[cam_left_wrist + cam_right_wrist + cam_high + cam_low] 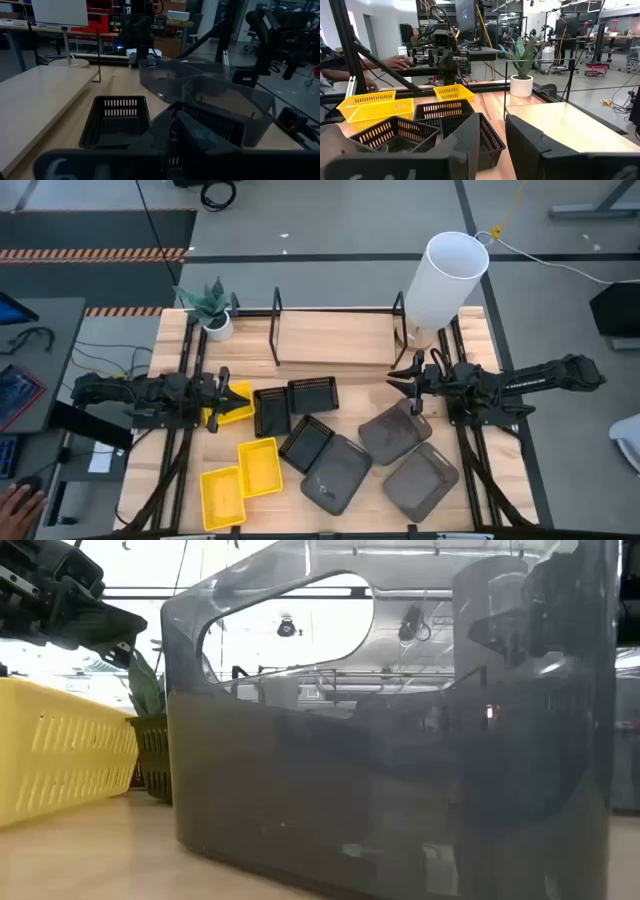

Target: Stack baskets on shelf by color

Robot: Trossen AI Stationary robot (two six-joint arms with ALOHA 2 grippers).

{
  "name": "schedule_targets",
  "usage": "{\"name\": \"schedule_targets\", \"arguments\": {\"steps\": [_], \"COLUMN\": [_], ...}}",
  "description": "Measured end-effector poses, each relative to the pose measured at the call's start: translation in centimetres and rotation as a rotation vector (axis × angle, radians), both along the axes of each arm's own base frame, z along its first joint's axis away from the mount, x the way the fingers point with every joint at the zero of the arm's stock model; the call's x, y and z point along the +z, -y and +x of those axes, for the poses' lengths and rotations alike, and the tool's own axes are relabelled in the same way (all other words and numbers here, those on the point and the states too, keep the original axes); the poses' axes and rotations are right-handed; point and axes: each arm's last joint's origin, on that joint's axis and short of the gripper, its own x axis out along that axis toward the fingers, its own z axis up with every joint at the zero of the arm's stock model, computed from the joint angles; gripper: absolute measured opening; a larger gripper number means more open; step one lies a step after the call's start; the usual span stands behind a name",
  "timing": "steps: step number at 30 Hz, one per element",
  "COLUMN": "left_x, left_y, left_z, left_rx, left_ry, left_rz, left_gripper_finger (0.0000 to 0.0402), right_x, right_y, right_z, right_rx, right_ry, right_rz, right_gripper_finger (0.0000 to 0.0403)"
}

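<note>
While above the table, left claw (222, 401) shut, empty, above a yellow basket (233, 402), right claw (412, 387) open, empty.

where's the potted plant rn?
High view: the potted plant stands at the table's far left corner, just left of the shelf, beyond the left gripper and a yellow basket.
</note>
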Motion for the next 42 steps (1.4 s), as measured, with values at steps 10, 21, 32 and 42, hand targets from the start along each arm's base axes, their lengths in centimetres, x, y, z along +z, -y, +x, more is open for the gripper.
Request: {"name": "schedule_targets", "arguments": {"steps": [10,21,32,42], "left_x": [0.0,0.0,0.0,-0.01], "left_y": [0.0,0.0,0.0,0.0], "left_z": [0.0,0.0,0.0,0.0], "left_rx": [0.0,0.0,0.0,0.0], "left_ry": [0.0,0.0,0.0,0.0], "left_rz": [0.0,0.0,0.0,0.0], "left_gripper_finger": [0.0033,0.0026,0.0036,0.0026], "right_x": [0.01,0.0,0.01,0.01], "right_y": [0.0,0.0,0.0,0.0], "right_z": [0.0,0.0,0.0,0.0], "right_rx": [0.0,0.0,0.0,0.0], "right_ry": [0.0,0.0,0.0,0.0], "right_rz": [0.0,0.0,0.0,0.0], "right_gripper_finger": [0.01,0.01,0.01,0.01]}}
